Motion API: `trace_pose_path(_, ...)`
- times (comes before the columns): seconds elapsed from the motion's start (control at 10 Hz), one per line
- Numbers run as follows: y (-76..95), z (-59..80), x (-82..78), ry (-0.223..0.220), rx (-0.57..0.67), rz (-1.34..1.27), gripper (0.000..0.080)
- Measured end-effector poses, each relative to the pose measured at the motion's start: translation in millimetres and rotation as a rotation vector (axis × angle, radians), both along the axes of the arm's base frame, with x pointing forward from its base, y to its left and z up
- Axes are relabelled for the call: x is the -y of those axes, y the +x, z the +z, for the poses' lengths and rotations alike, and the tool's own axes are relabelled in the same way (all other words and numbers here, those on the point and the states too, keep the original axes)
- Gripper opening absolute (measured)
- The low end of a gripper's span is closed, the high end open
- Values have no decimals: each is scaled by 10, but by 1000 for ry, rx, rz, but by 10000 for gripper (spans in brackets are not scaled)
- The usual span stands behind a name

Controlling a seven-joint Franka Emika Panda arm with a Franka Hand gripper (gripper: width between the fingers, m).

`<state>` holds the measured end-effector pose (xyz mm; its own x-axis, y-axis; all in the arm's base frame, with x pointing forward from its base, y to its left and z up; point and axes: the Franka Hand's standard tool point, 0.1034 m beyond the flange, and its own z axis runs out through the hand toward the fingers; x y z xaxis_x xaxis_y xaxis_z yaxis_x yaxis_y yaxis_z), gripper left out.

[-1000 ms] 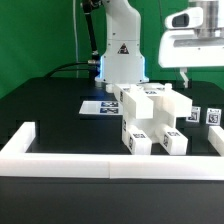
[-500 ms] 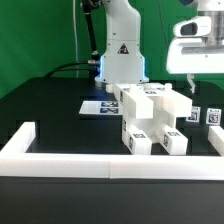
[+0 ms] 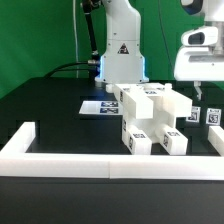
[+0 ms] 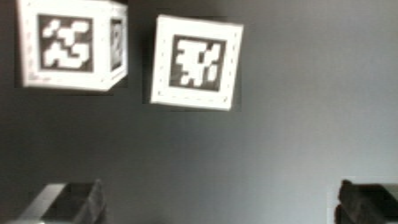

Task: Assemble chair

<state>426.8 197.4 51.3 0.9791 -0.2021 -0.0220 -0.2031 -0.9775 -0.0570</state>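
The partly built white chair (image 3: 150,116), blocky with black-and-white tags, stands on the black table in the middle of the exterior view. Two small white tagged pieces (image 3: 193,115) (image 3: 213,116) stand at its right. They show in the wrist view as two tagged blocks (image 4: 71,45) (image 4: 192,60). My gripper (image 3: 199,92) hangs above these small pieces at the exterior view's right, clear of the chair. In the wrist view the gripper (image 4: 221,205) is open, with dark fingertips (image 4: 71,203) far apart and only bare table between them.
The marker board (image 3: 99,106) lies flat behind the chair's left side. The robot base (image 3: 122,55) stands at the back. A low white border wall (image 3: 100,166) runs along the front, with raised ends at the left (image 3: 20,140) and the right.
My gripper has moved toward the exterior view's right and slightly down, from beside the chair's right side to above the two small tagged pieces. The chair and pieces have not moved.
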Motion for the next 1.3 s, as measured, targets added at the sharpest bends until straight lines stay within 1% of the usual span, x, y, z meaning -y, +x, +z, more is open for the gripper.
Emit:
trace_pose_path(0.4, -83, -152, 3, -13, -18, 13, 649)
trace_pose_path(0.9, -75, -157, 19, -13, -18, 12, 649)
trace_pose_path(1.0, -75, -175, 37, -14, -15, 15, 649)
trace_pose_path(1.3, -141, -255, -17, -20, -26, 22, 649)
